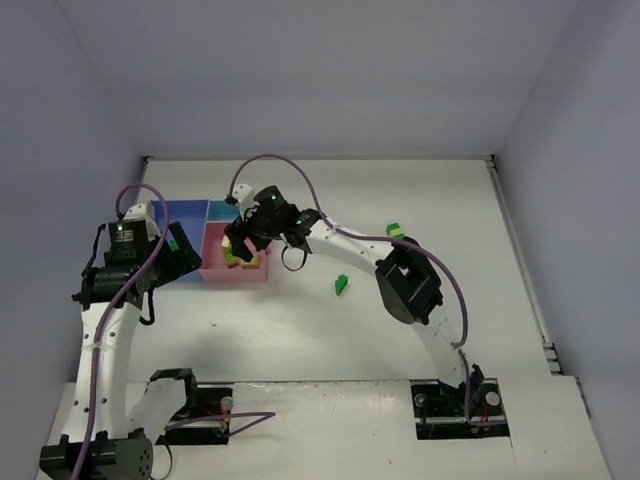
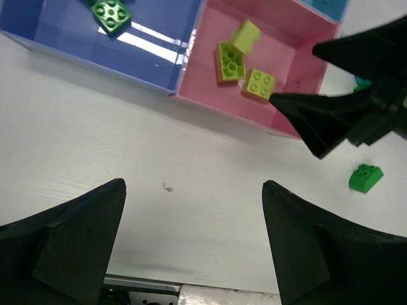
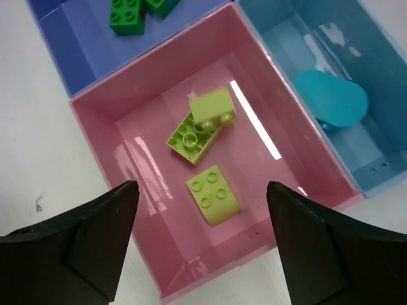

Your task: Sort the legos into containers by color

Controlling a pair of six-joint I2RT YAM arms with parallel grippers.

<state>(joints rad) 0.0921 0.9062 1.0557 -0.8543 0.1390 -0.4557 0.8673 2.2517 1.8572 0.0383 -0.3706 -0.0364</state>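
Observation:
Three joined trays sit at the table's left: a blue tray (image 1: 187, 215), a pink tray (image 1: 215, 270) and a light-blue tray (image 1: 220, 208). My right gripper (image 1: 240, 250) hangs open and empty above the pink tray (image 3: 95, 146), where three yellow-green legos (image 3: 213, 194) lie. Dark green legos (image 3: 127, 14) lie in the blue tray; a teal piece (image 3: 331, 98) lies in the light-blue tray (image 3: 381, 152). My left gripper (image 1: 178, 248) is open and empty over bare table beside the blue tray (image 2: 95, 57). A dark green lego (image 1: 341, 285) lies loose on the table, also in the left wrist view (image 2: 365, 178).
A yellow-green and green lego (image 1: 395, 232) lies on the table by the right arm's elbow. The right arm reaches across the middle of the table toward the trays. Grey walls enclose the table at back and sides.

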